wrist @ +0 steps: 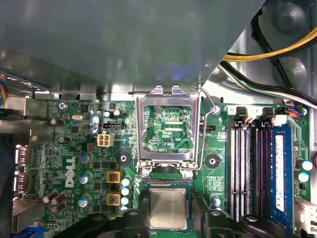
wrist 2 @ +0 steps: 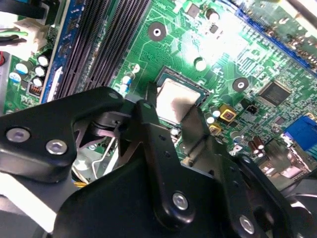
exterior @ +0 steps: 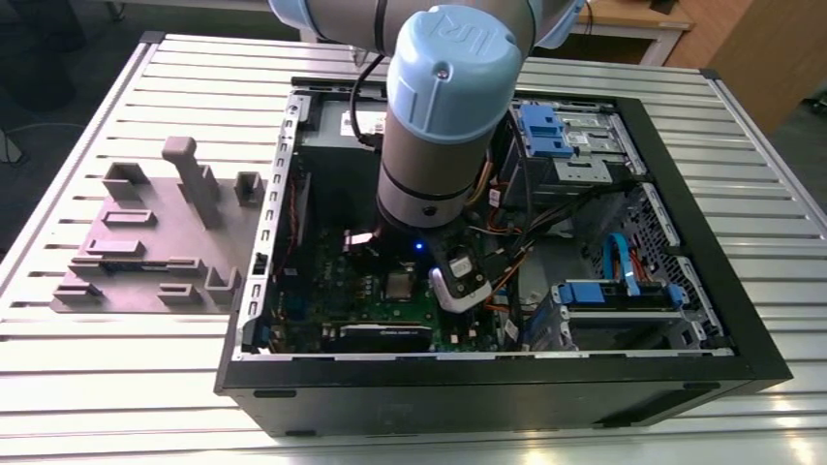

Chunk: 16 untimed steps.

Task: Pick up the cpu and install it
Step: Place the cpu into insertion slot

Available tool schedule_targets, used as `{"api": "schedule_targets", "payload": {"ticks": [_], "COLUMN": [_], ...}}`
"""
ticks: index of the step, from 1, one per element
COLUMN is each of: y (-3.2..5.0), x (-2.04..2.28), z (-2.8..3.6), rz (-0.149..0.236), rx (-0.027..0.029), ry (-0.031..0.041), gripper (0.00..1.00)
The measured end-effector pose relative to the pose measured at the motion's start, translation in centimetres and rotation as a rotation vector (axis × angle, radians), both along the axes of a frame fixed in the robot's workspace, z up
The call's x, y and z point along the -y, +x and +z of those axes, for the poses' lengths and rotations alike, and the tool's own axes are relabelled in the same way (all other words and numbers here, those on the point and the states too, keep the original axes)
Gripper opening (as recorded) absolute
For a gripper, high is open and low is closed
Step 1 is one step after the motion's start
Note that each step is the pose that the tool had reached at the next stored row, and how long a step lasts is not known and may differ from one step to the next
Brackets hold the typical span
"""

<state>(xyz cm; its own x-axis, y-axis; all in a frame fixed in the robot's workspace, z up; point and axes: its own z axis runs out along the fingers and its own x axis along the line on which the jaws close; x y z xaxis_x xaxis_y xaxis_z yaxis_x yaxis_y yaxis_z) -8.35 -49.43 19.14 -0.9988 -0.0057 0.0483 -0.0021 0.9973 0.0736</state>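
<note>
The cpu [wrist: 168, 208] is a small silver square lying flat in the dark socket on the green motherboard [wrist: 74, 148]; it also shows as the cpu [wrist 2: 174, 98] and as a tiny silver square, the cpu [exterior: 399, 284], under the arm. My gripper [wrist 2: 173, 106] hangs right over it, one black finger on each side and a small gap to the chip's edges, so it stands open around the cpu. In the first wrist view the gripper [wrist: 171, 217] straddles the socket. The silver hinged frame [wrist: 168, 124] stands swung open behind the socket.
The arm [exterior: 446, 116] reaches down into an open black computer case [exterior: 517, 378]. Black memory slots [wrist: 252, 168] and yellow and black cables [wrist: 277, 49] lie beside the socket. A grey fixture plate [exterior: 142, 242] sits on the slatted table at the exterior view's left.
</note>
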Motion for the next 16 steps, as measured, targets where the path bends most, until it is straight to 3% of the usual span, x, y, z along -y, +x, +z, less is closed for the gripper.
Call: {"api": "schedule_targets", "payload": {"ticks": [1,8,16], "y": [0.0,0.03,0.18], "x": [0.0,-0.02,-0.01], "z": [0.0,0.19,0.46], "rz": [0.0,0.0,0.0], "rx": [-0.0001,-0.0004,-0.0064], "ry": [0.0,0.0011,0.0008], "gripper": [0.42,0.41,0.41]}}
